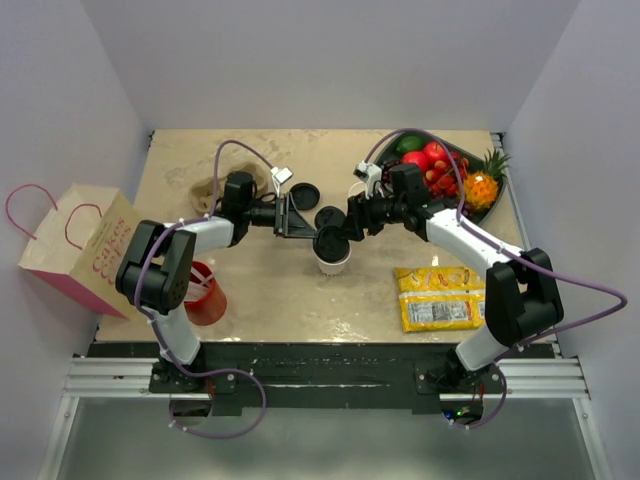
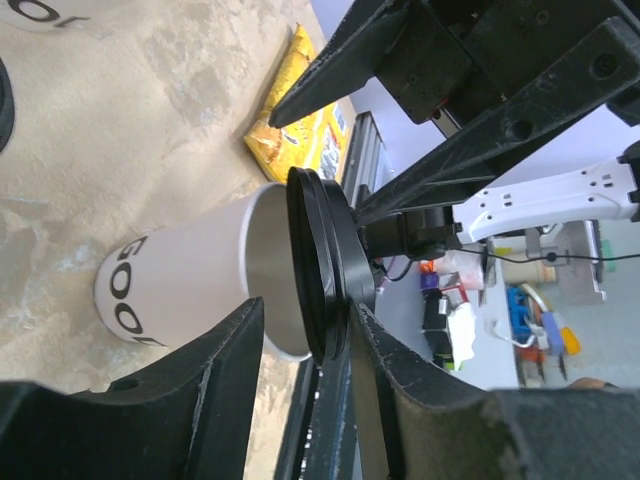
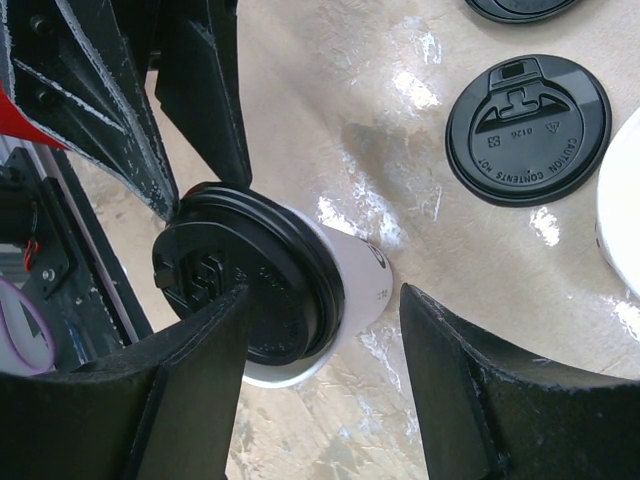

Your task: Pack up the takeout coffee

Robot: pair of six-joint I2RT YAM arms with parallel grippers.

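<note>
The takeout coffee cup [image 1: 332, 264] is white with dark lettering and stands mid-table. Its black lid [image 1: 331, 243] lies on it. In the left wrist view the lid [image 2: 325, 250] sits tilted on the cup [image 2: 190, 270], with part of the cup's mouth showing. My left gripper [image 1: 318, 232] reaches in from the left with its jaws apart [image 2: 310, 315]. One finger [image 2: 420, 400] touches the lid's top and the other lies beside the cup wall. My right gripper [image 1: 350, 232] is open wide [image 3: 322, 295] and straddles the cup [image 3: 355, 275] and lid [image 3: 240, 275].
Two spare black lids [image 1: 304, 193] [image 1: 328, 216] lie just behind the cup, one seen close [image 3: 528, 130]. A lidless white cup [image 1: 357, 190] stands behind the right gripper. A paper bag [image 1: 85, 245] is far left, a red cup [image 1: 205, 295] front left, yellow snack packets [image 1: 440, 297] front right, a fruit tray [image 1: 450, 170] back right.
</note>
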